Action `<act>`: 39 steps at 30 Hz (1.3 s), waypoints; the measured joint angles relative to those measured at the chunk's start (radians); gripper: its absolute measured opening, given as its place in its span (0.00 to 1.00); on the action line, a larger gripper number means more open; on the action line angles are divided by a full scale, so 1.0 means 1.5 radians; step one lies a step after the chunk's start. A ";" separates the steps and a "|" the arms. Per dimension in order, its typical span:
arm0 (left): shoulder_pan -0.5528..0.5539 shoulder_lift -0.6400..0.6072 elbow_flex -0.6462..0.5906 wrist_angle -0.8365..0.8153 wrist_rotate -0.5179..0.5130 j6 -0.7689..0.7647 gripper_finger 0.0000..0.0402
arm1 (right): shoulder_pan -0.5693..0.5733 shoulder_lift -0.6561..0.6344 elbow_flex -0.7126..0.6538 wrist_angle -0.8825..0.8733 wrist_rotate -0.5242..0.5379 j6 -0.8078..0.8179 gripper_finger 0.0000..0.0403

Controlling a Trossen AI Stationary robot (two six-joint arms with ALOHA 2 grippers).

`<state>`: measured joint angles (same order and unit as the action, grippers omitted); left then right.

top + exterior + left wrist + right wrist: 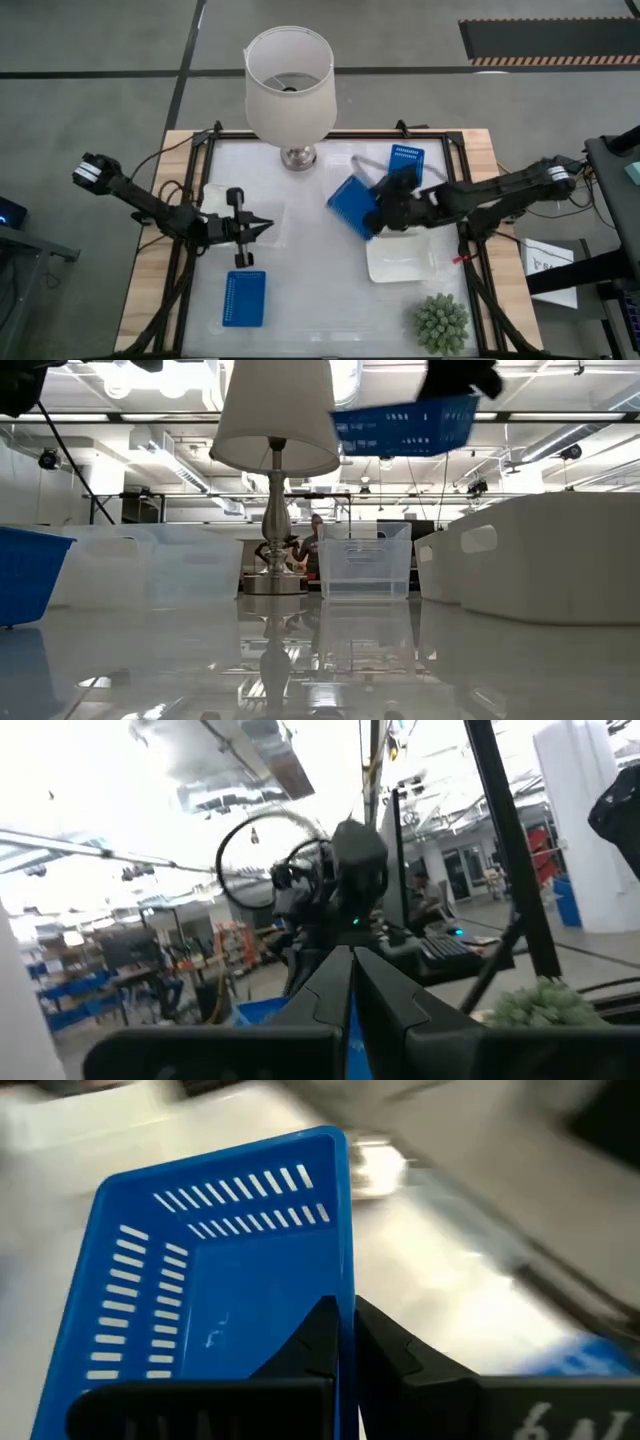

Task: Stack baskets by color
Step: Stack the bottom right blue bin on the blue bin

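The right end effector is pinching one wall of a blue basket aloft at the frame's centre (left end effector is idling closed), and that thin edge grip is risking the basket swinging into the lamp.

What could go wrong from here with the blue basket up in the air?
1. The right end effector pinches only one wall of the lifted blue basket, which hangs tilted; it could swing or slip out.
2. The lamp stands close beside the raised basket, so a sideways move risks clipping it.
3. The clear basket is hard to see on the glossy table and could be bumped.
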<state>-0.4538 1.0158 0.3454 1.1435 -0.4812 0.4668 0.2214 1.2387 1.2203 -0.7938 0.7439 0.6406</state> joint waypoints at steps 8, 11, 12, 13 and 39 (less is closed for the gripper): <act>0.000 -0.025 -0.009 -0.006 -0.002 0.031 0.00 | -0.118 -0.090 -0.049 -0.203 0.097 0.190 0.02; 0.000 -0.017 -0.009 -0.006 -0.002 0.030 0.00 | -0.184 -0.122 -0.083 -0.200 0.098 0.184 0.02; 0.000 -0.014 -0.009 -0.006 -0.002 0.030 0.00 | -0.207 -0.132 -0.094 -0.198 0.097 0.179 0.02; 0.000 -0.011 -0.009 -0.006 -0.002 0.030 0.00 | -0.231 -0.142 -0.104 -0.198 0.096 0.176 0.02; 0.001 0.001 -0.009 -0.009 -0.004 0.031 0.00 | -0.493 -0.140 -0.343 0.142 -0.005 0.173 0.03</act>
<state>-0.4530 1.0168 0.3317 1.1300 -0.4877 0.5140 -0.5184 1.0290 0.7052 -0.5806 0.7367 0.9002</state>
